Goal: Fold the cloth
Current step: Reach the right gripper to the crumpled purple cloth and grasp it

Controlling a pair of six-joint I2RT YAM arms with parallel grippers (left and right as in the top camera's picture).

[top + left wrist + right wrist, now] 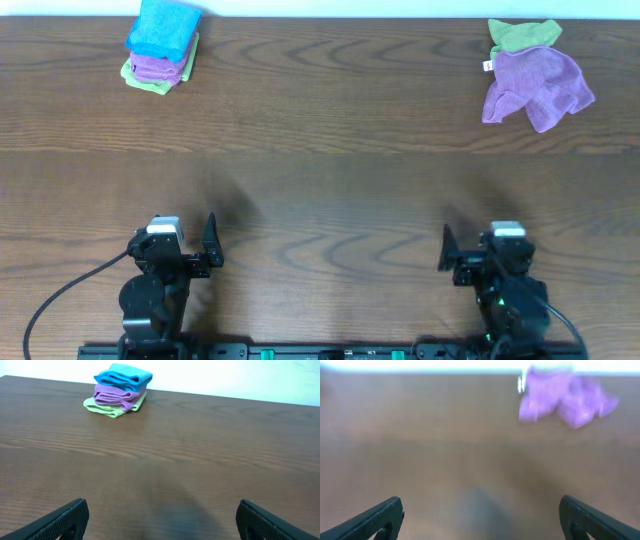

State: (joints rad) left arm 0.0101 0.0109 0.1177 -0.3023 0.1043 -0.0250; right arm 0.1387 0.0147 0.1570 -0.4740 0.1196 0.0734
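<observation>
The cloth (535, 88) is the crumpled purple one at the far right of the worktop (320, 170), touching a lime-green cloth (525, 35) behind it. The left tool (162, 517) and right tool (480, 517) both sit wide apart and empty, well away from it. Biggest risk imo: pinching the green one too, or grabbing a bunched layer and getting a lopsided fold.

Bright, even light with faint soft shadows on the desk (320, 180). The right wrist view is blurred, its far edge washed white.
</observation>
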